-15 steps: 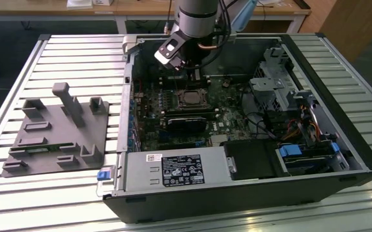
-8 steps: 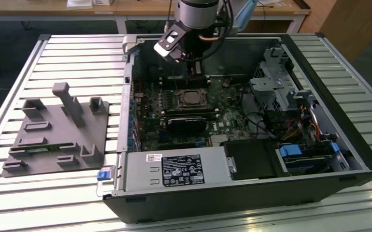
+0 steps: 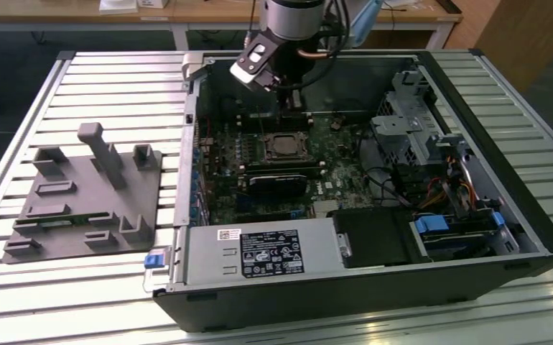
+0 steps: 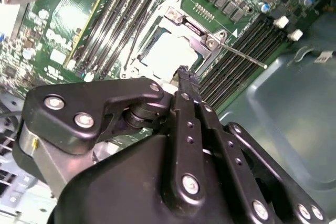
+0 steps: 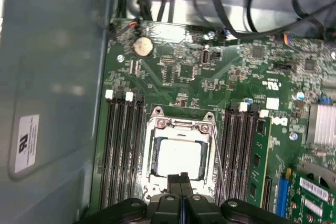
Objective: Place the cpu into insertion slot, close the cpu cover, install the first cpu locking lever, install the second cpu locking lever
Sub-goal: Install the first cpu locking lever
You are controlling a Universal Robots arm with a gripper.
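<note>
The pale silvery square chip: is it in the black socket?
Yes, the flat silvery cpu lies in the insertion slot, framed by the silver cpu cover.

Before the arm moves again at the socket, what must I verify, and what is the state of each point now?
1. cpu lies flat in the cover window: ok.
2. cpu cover lowered over the cpu: ok.
3. Locking lever latched: not ok; its rod juts out over the memory slots.
4. Other lever latched: cannot tell.
5. Tool shut and empty: ok.
6. Tool clear of the cpu cover: cannot tell.
</note>
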